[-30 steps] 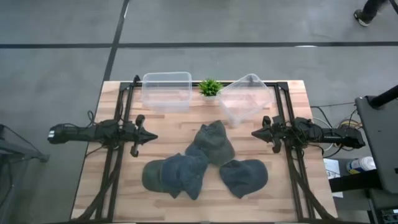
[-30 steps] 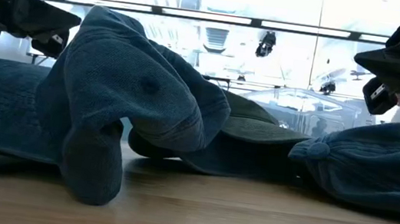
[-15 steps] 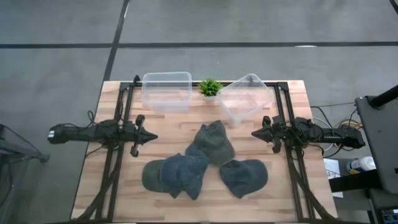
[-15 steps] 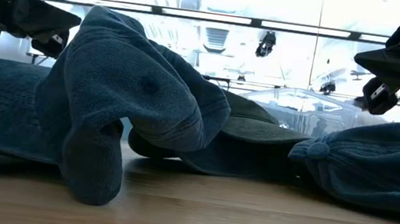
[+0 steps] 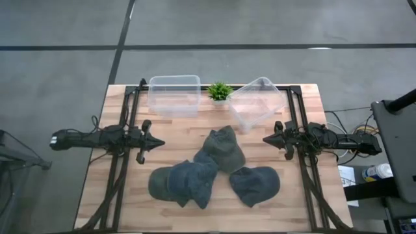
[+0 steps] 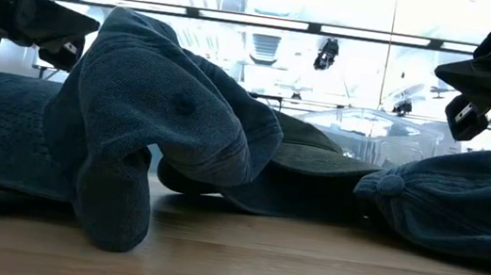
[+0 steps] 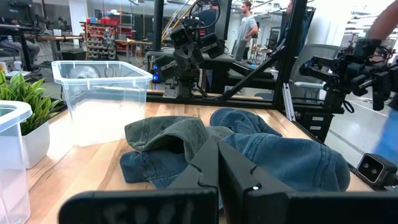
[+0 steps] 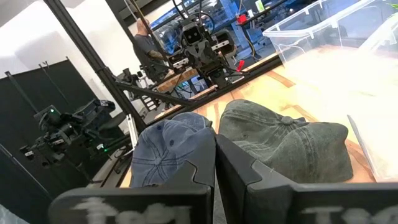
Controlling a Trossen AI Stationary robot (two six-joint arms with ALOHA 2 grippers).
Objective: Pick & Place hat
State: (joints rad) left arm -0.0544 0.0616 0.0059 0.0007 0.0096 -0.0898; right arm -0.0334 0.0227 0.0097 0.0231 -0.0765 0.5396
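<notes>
Several soft caps lie in a loose heap on the wooden table. A grey-green cap (image 5: pixel 224 149) (image 7: pixel 163 133) (image 8: pixel 283 142) sits in the middle. Blue caps (image 5: pixel 185 183) (image 6: pixel 149 115) overlap toward the near left, and another blue cap (image 5: pixel 255 184) (image 6: pixel 465 200) (image 8: pixel 169 152) rests flat toward the near right. My left gripper (image 5: pixel 160 143) (image 7: pixel 218 148) hovers shut to the left of the heap. My right gripper (image 5: pixel 265 139) (image 8: pixel 215 142) hovers shut to the right of it. Both point inward and touch nothing.
Two clear plastic tubs stand near the far edge: one upright (image 5: pixel 174 95) (image 7: pixel 102 93), one tilted (image 5: pixel 257 104) (image 8: pixel 336 37). A small potted plant (image 5: pixel 220 91) (image 7: pixel 18 112) stands between them. Bare wood (image 5: pixel 188 133) lies between tubs and caps. People stand in the room beyond.
</notes>
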